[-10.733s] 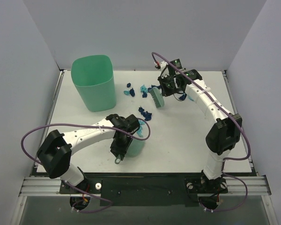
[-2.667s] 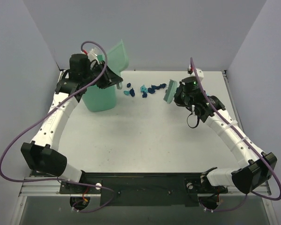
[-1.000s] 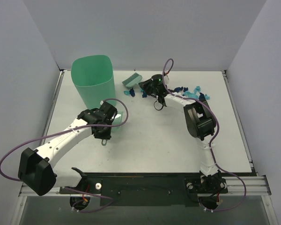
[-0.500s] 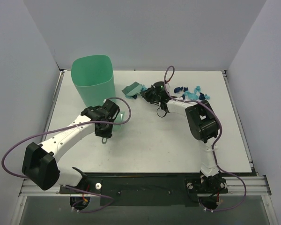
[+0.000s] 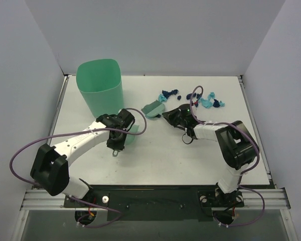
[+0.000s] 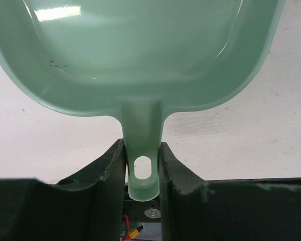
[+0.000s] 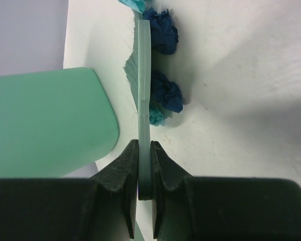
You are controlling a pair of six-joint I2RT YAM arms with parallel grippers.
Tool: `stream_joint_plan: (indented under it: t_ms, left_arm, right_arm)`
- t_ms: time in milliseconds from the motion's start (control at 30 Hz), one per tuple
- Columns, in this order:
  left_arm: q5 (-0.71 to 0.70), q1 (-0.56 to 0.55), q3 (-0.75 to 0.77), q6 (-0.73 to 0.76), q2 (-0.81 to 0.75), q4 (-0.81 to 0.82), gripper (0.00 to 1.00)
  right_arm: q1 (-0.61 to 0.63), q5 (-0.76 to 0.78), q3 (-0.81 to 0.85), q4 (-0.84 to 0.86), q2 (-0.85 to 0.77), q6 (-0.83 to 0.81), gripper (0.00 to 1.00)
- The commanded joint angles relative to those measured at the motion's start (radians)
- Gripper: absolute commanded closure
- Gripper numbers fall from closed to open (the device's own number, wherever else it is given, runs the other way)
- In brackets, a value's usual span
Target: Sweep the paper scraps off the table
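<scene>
The white table (image 5: 190, 155) carries paper scraps at the back: a navy cluster (image 5: 168, 93) and a turquoise and navy cluster (image 5: 209, 101). My right gripper (image 5: 167, 113) is shut on the mint-green brush (image 5: 153, 107), low over the table just in front of the navy cluster. In the right wrist view my right gripper (image 7: 144, 170) holds the brush (image 7: 144, 75) edge on, with navy scraps (image 7: 166, 93) and a turquoise bit (image 7: 157, 118) right beside it. My left gripper (image 5: 117, 140) is shut on the mint-green dustpan (image 5: 135, 129); its handle (image 6: 143, 165) sits between the jaws.
The tall mint-green bin (image 5: 99, 88) stands at the back left, close behind my left gripper, and fills the left of the right wrist view (image 7: 45, 120). Grey walls close the table on three sides. Purple cables loop off both arms.
My right gripper has carried the brush right and nearer, away from the bin, and a navy cluster now shows behind it. My left gripper with the dustpan shifted slightly right and nearer.
</scene>
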Motion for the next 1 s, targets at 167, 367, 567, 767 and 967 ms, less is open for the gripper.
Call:
stream_joint_plan:
  t_ms: [167, 367, 567, 767, 967]
  left_arm:
    - [0.062, -0.100, 0.073, -0.002, 0.103, 0.055, 1.00]
    - [0.143, -0.181, 0.101, 0.002, 0.193, 0.094, 1.00]
    - [0.206, -0.223, 0.115, 0.005, 0.249, 0.128, 1.00]
    - [0.229, -0.227, 0.164, 0.028, 0.276, 0.155, 0.94]
    - [0.221, -0.229, 0.182, 0.025, 0.299, 0.180, 0.55]
  right_arm:
    - [-0.010, 0.055, -0.282, -0.002, -0.276, -0.029, 1.00]
    - [-0.007, 0.093, -0.385, -0.112, -0.474, -0.089, 1.00]
    - [-0.005, 0.150, -0.331, -0.315, -0.630, -0.195, 1.00]
    - [-0.013, 0.165, -0.213, -0.454, -0.695, -0.287, 1.00]
    - [-0.014, 0.152, -0.100, -0.540, -0.686, -0.351, 1.00]
